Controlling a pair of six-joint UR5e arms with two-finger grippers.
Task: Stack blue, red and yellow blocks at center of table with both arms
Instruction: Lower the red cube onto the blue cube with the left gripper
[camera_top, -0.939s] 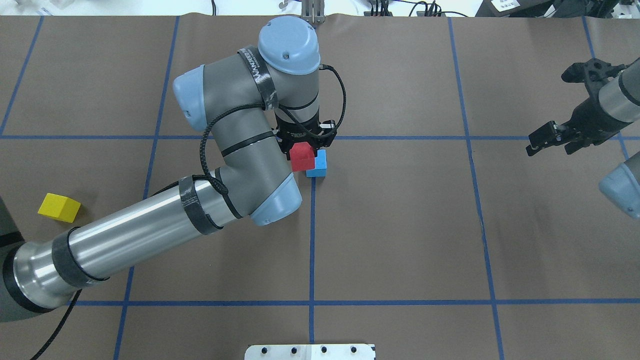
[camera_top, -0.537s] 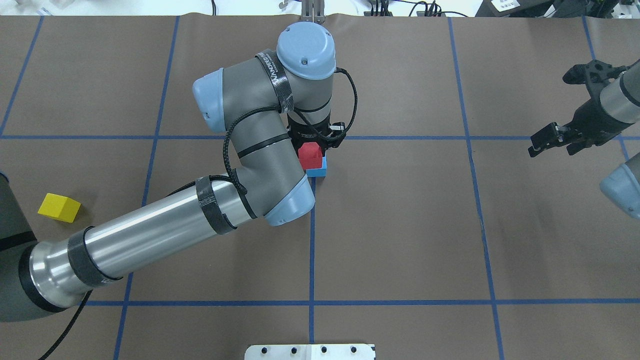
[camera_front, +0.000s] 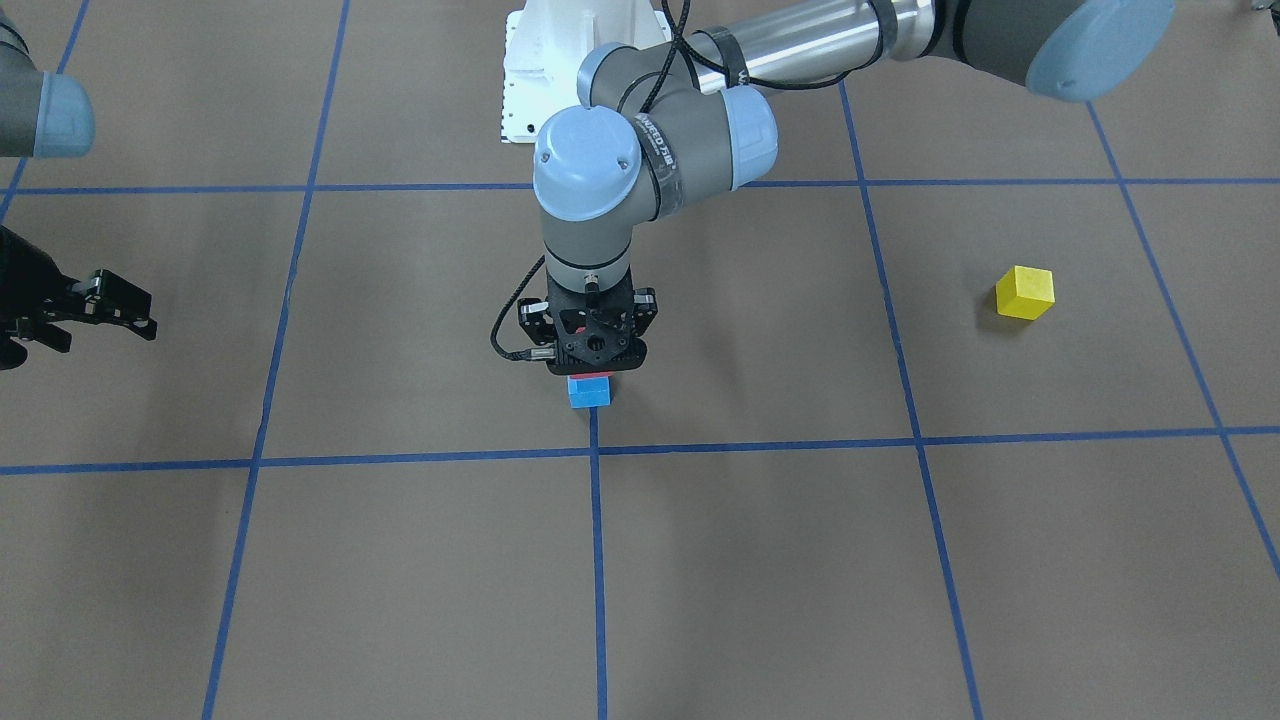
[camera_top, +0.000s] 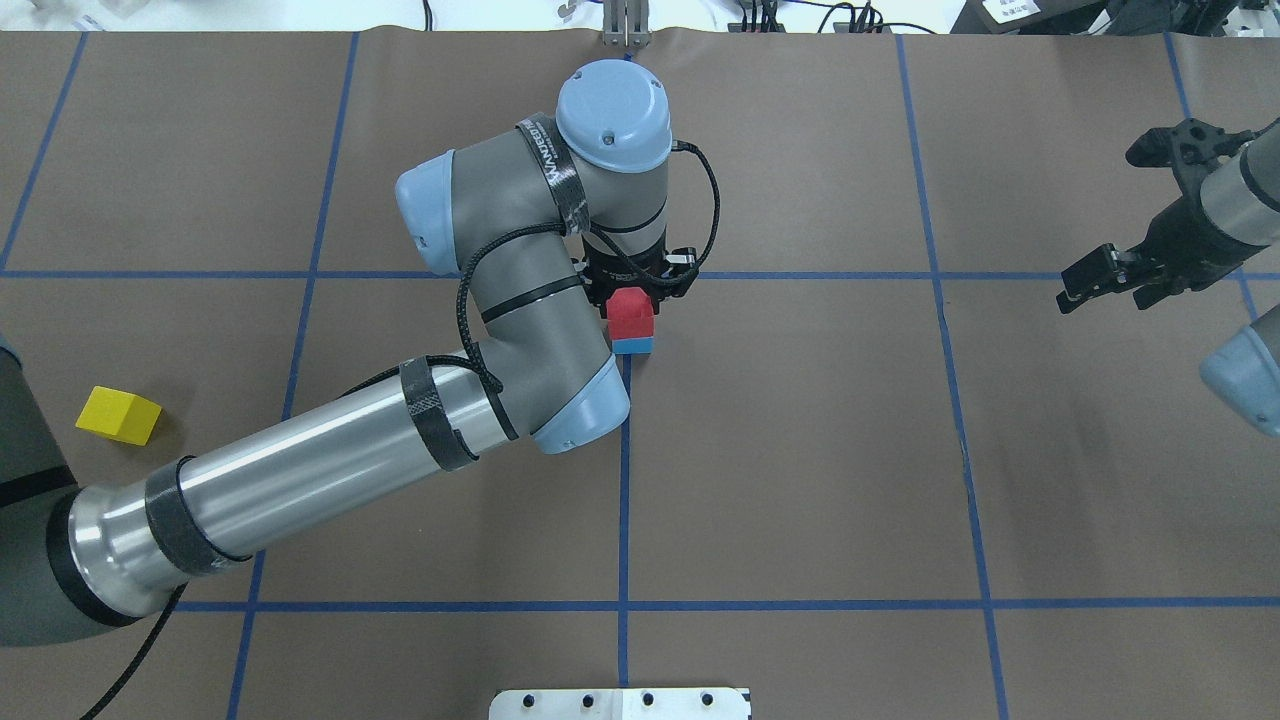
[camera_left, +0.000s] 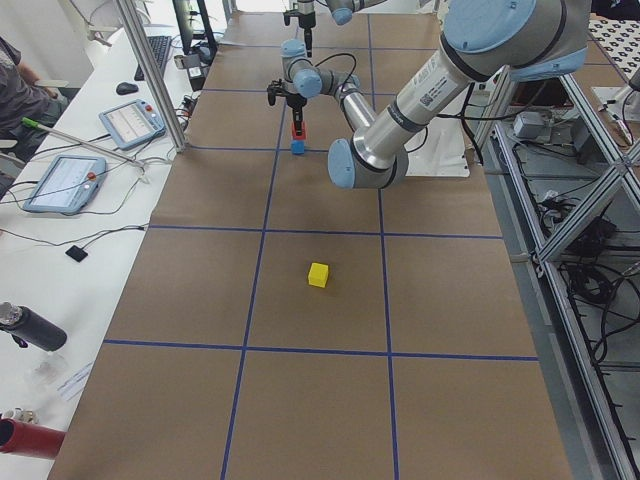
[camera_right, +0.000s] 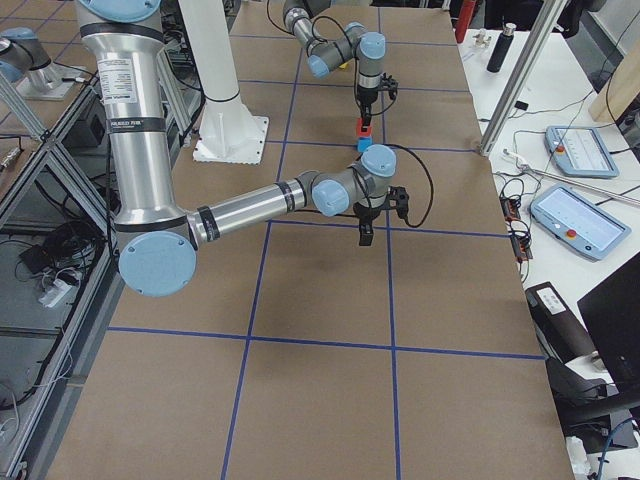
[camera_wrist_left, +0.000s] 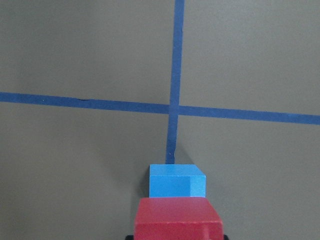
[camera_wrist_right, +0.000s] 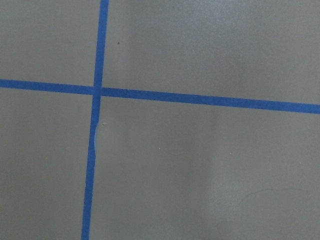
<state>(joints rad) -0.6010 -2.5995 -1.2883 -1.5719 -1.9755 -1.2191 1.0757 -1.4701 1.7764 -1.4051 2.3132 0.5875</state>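
The left gripper (camera_front: 590, 362) points straight down near the middle of the brown paper-covered table (camera_top: 800, 470), its two black fingers pinching the small red cube-shaped block (camera_top: 632, 312) from either side. That red block hangs directly over the small blue cube-shaped block (camera_front: 589, 392), their edges closely lined up in the overhead view. From the frames I cannot tell whether the red underside is touching the blue top. The blue block rests on the paper just beside a crossing of the blue tape grid lines (camera_top: 624, 500), on the end of one line, as the left wrist view shows. The small yellow cube-shaped block (camera_top: 119, 415) lies alone on the robot's left side of the table, well apart from the other two and beside the left arm's silver forearm. The right gripper (camera_top: 1135, 210) hovers above the table's right-hand part, far from all three blocks, with its black fingers spread wide and nothing between them. Its wrist camera sees only bare paper and crossing tape.
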